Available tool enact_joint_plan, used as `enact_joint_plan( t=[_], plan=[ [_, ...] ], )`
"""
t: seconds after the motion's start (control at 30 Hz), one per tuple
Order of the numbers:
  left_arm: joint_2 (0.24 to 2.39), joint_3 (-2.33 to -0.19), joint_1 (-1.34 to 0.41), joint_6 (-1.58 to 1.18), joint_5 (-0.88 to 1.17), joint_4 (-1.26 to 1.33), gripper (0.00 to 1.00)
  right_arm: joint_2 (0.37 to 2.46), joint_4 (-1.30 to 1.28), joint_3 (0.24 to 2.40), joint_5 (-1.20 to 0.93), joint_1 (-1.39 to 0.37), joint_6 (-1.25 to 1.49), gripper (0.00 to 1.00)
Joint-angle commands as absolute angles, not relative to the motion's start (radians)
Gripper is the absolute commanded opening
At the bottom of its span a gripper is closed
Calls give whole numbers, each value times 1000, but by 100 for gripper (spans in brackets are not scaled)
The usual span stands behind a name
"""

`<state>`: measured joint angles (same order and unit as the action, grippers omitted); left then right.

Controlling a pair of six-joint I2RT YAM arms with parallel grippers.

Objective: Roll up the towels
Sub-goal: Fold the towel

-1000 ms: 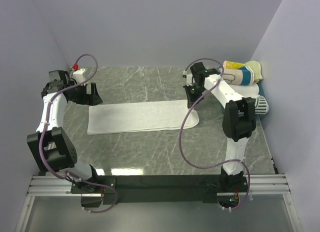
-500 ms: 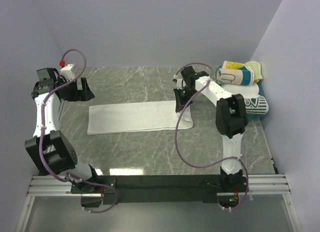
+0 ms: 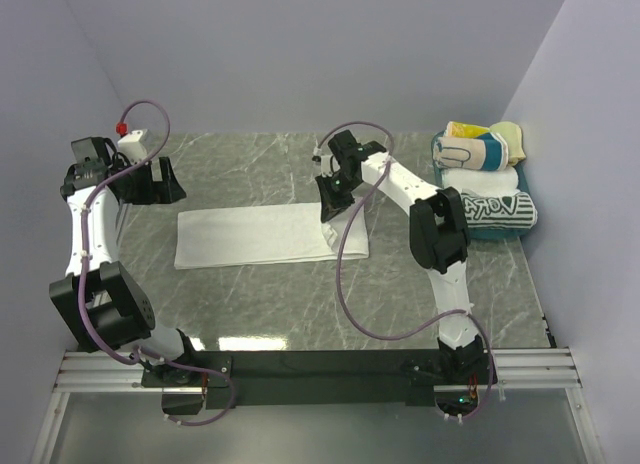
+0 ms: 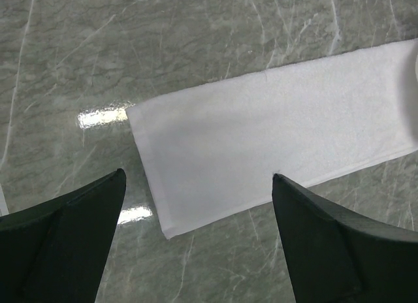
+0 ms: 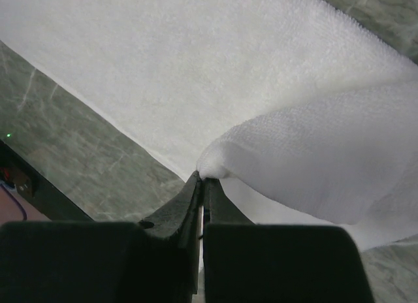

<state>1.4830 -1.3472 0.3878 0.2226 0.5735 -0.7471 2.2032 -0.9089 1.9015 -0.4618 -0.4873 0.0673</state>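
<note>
The left arm (image 3: 85,234) and right arm (image 3: 437,234) are built of white links joined by black housings. A mauve cable (image 3: 341,284) is looped along each, up from the black rail (image 3: 320,369). A red cap (image 3: 124,130) is seen far beyond the rail's left end. Black wedge-shaped fingers (image 4: 326,251) are borne by the left gripper (image 4: 197,175).

Left claw (image 4: 197,177) spread wide, raised; right claw (image 5: 201,179) pinched tight, arm outstretched.

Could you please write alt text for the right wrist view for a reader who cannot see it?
The right claw, shut, pinches a folded-over edge of the white towel, holding it over the flat part of the same towel. Grey marbled table shows at lower left.
</note>
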Motion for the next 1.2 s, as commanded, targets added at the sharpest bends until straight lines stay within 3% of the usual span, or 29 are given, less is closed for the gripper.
enact_joint_plan(
  t=[0.0,1.17],
  plan=[
    [1428,-1350,394,236,572,-744,100,2227,-904,1957,-471,-498,84,0],
    [1450,-1336,394,270,612,-747,99,2286,-902,1991,-511,-549,106,0]
  ],
)
